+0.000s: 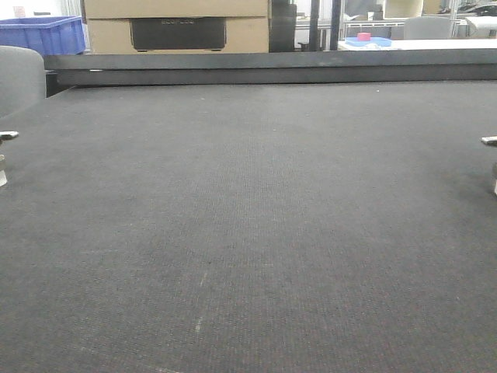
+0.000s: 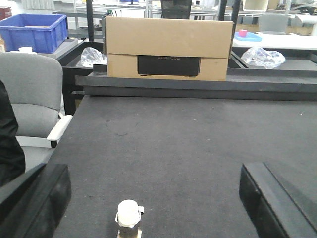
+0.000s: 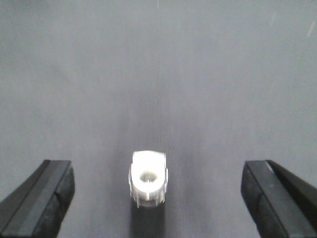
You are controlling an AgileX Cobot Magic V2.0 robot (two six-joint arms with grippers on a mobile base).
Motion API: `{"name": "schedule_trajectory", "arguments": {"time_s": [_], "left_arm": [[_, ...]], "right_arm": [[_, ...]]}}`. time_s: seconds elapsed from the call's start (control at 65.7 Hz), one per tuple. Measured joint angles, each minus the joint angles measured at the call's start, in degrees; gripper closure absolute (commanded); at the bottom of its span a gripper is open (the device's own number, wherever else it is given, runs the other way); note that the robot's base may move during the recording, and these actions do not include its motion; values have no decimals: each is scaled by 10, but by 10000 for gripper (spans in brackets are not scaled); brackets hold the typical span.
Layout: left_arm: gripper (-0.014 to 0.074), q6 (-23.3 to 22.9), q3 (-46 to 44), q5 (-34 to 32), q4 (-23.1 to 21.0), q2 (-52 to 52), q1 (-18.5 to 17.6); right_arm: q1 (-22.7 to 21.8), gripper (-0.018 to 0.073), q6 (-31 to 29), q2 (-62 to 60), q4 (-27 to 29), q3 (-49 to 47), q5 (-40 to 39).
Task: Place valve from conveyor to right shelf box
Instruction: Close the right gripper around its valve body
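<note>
Here, the conveyor [image 1: 248,233] is filling nearly the whole front view, its dark grey woven belt running back to a dark raised rail [image 1: 272,71] along the far edge. Behind that rail a cardboard box [image 2: 168,47] with a black inset panel is sitting left of the middle. A blue crate [image 2: 32,30] is resting off to the left, and a grey office chair [image 2: 29,94] is standing beside the belt's left edge. Crumpled clear plastic bags [image 2: 262,57] are lying on either side of the box, and a white table [image 2: 282,42] carrying a blue tray [image 2: 247,36] is showing at the back right of the workshop-like room. Small metal pieces [image 1: 5,137] are poking in at the left and right edges of the front view, cut off too much to identify.

In the left wrist view, the left gripper [image 2: 153,186] is holding its two black fingers [image 2: 39,198] wide apart over the belt, gripping nothing. A valve [image 2: 129,217], white-capped over a brassy body, is standing on the conveyor between those fingers. It is sitting nearer the left one and touching neither, at the very bottom of the frame.

In the right wrist view, the right gripper [image 3: 157,173] is likewise spreading its fingers wide, with nothing pinched. A second valve [image 3: 148,178], pale with a round opening facing the camera, is lying on the belt about midway between the two fingers, well clear of both.
</note>
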Motion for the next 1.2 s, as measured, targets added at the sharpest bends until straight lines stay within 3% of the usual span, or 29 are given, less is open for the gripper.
{"name": "schedule_trajectory", "arguments": {"time_s": [0.168,0.305,0.792,1.051,1.112,1.203], "left_arm": [[-4,0,0,1,1,0,-2],[-4,0,0,2,2,0,-2],[-4,0,0,3,2,0,-2],[-4,0,-1,3,2,0,-2],[-4,0,-1,3,2,0,-2],[-4,0,-1,3,2,0,-2]], "right_arm": [[0,-10,-20,109,0,-70,111],[0,-10,-25,183,0,-85,136],[0,-10,-28,359,6,-87,95],[0,-7,-29,388,6,-87,73],[0,25,-30,388,6,-87,72],[0,159,-34,388,7,-87,73]]}}
